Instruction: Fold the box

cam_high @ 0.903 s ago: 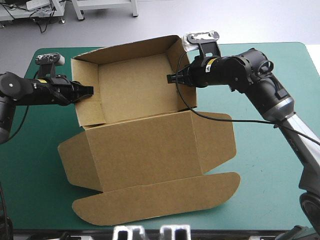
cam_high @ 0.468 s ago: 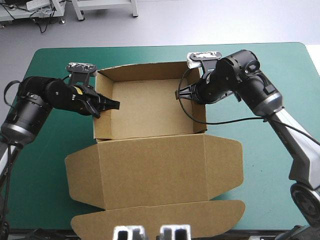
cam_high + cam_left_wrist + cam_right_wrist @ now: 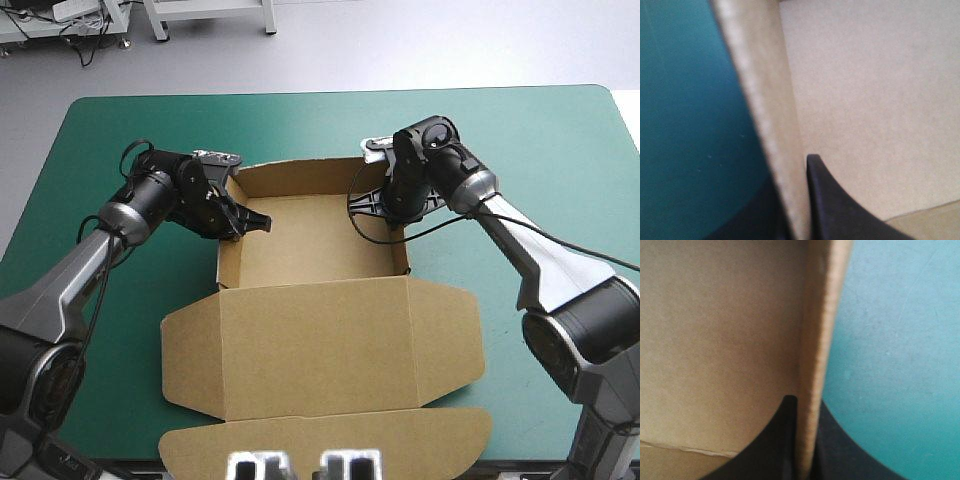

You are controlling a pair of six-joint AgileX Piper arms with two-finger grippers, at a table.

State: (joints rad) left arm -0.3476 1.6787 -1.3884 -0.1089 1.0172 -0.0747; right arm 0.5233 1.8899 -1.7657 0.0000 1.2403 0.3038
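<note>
The left jaws are all but closed on the left wall (image 3: 771,125) of the box (image 3: 312,330). One black finger (image 3: 832,205) is inside the tray, and the other is outside, over the teal-green cover (image 3: 685,125). The right jaws pinch the right wall (image 3: 816,360) the same way, with the inner finger (image 3: 774,445) against the brown inside face and the outer one on the cover side. Both arms reach in low from either side. The box stands as an open tray, walls raised, in the middle of the tabletop (image 3: 545,150). Its lid (image 3: 320,345) lies flat towards the near edge, with a rounded side flap on its left and right and a front flap at the near edge.
</note>
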